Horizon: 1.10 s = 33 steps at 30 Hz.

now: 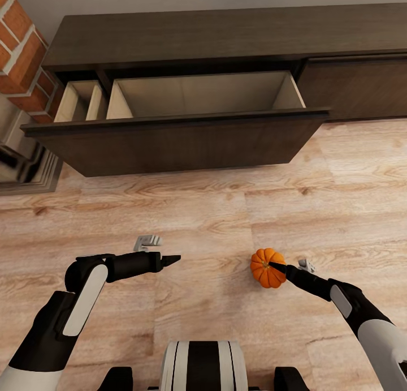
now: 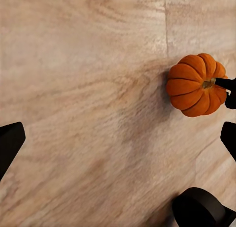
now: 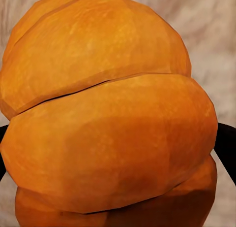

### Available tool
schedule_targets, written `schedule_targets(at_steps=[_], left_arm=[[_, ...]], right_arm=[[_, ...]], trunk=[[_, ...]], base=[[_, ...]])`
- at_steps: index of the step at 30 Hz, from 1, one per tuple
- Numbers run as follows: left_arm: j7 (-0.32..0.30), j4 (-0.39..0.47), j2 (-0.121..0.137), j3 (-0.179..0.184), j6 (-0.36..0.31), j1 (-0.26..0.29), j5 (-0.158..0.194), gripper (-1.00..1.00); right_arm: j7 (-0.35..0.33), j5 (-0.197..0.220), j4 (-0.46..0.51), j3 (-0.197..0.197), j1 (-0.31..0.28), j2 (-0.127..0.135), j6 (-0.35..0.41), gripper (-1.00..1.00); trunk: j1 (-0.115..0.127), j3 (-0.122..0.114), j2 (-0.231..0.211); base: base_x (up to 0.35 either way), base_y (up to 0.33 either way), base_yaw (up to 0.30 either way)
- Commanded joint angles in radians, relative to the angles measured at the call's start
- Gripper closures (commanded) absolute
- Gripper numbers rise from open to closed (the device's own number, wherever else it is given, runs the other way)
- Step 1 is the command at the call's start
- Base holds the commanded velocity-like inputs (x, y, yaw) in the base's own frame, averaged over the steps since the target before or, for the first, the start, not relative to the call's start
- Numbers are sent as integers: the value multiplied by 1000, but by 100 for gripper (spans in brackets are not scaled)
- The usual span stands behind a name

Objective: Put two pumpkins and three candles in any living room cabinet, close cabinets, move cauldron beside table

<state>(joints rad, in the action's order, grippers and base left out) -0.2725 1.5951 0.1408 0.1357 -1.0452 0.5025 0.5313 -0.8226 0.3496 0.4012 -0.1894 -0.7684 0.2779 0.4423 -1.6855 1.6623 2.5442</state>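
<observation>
Head view: the small round orange ribbed pumpkin (image 1: 267, 268) sits between the black fingers of the right claw (image 1: 275, 266), which grips it over the light wooden plank floor (image 1: 215, 210), well apart from the long low dark-brown wood cabinet (image 1: 186, 37). The cabinet's big drawer (image 1: 169, 142) is pulled out, with its pale inside bare. The left claw (image 1: 172, 259) hangs over the floor with nothing in it, and I cannot tell if it is spread or pinched.
</observation>
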Motion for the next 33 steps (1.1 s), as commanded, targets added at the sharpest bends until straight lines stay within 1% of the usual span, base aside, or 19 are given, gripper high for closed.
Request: schedule_targets(at_steps=[1, 4, 29, 33], left_arm=[[-10, 0, 0, 1, -2, 1, -10, -100], [-10, 0, 0, 1, -2, 1, -10, -100], [-10, 0, 0, 1, -2, 1, -10, -100], [-10, 0, 0, 1, -2, 1, -10, -100]], right_arm=[[63, -17, -2, 4, 1, -1, 0, 100], [63, -17, -2, 4, 0, 0, 0, 100], [60, -14, 2, 4, 0, 0, -1, 100], [48, -10, 4, -1, 1, 2, -3, 100]], trunk=[[0, 1, 0], [0, 1, 0], [11, -96, -6], [13, -111, -7]], base=[[0, 0, 0], [0, 0, 0], [0, 0, 0], [0, 0, 0]])
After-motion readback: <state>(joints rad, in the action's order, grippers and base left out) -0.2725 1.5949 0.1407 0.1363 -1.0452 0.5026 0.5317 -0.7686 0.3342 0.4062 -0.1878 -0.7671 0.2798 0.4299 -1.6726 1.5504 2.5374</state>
